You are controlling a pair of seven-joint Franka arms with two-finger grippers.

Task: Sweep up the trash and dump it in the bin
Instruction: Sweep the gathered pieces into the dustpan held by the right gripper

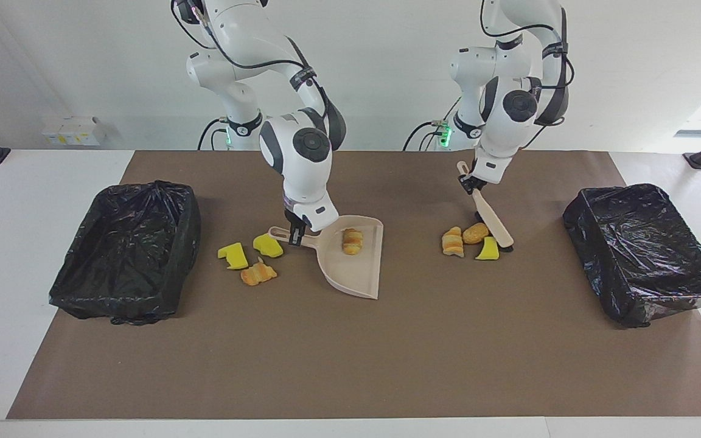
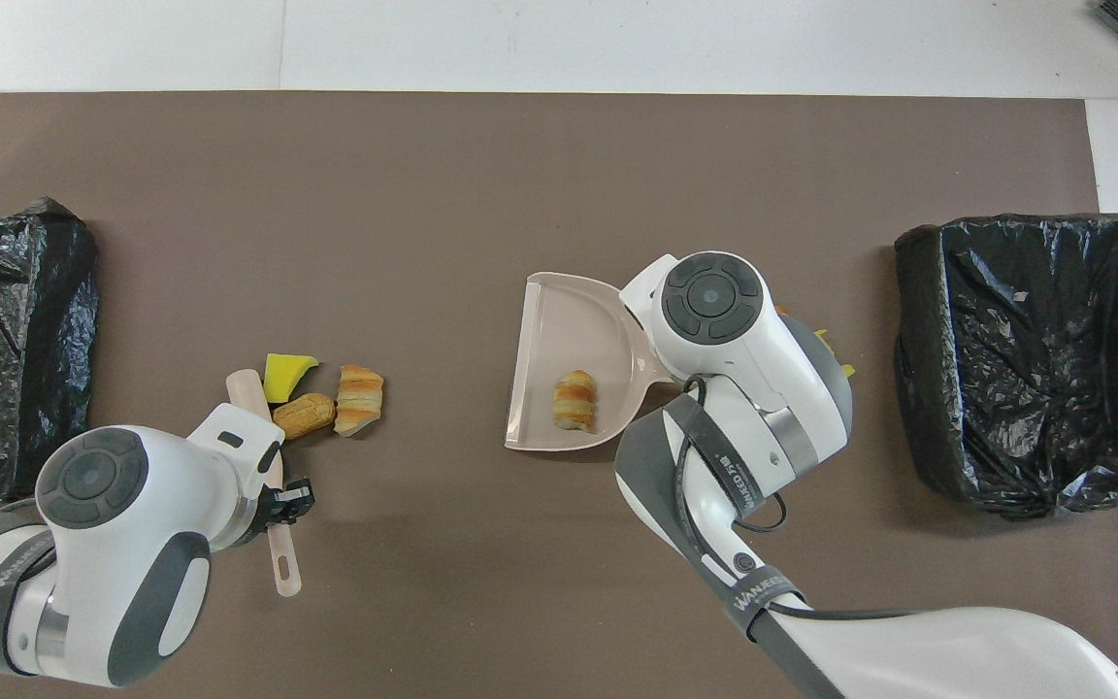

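Note:
My right gripper (image 1: 294, 234) is shut on the handle of the beige dustpan (image 1: 356, 274), which rests on the mat with one striped bread-like lump (image 1: 352, 241) in it. My left gripper (image 1: 467, 182) is shut on the handle of the beige brush (image 1: 491, 219), whose head touches the mat. Beside the brush head lie three bits of trash together: a yellow wedge (image 1: 488, 249), a tan lump (image 1: 476, 232) and a striped lump (image 1: 453, 241). Two yellow wedges (image 1: 233, 255) and an orange lump (image 1: 258, 274) lie beside the dustpan handle. From overhead, the right wrist hides its own gripper.
A bin lined with a black bag (image 1: 125, 249) stands at the right arm's end of the brown mat. A second black-lined bin (image 1: 645, 249) stands at the left arm's end. Overhead, the dustpan (image 2: 569, 330) opens toward the swept pile (image 2: 305, 415).

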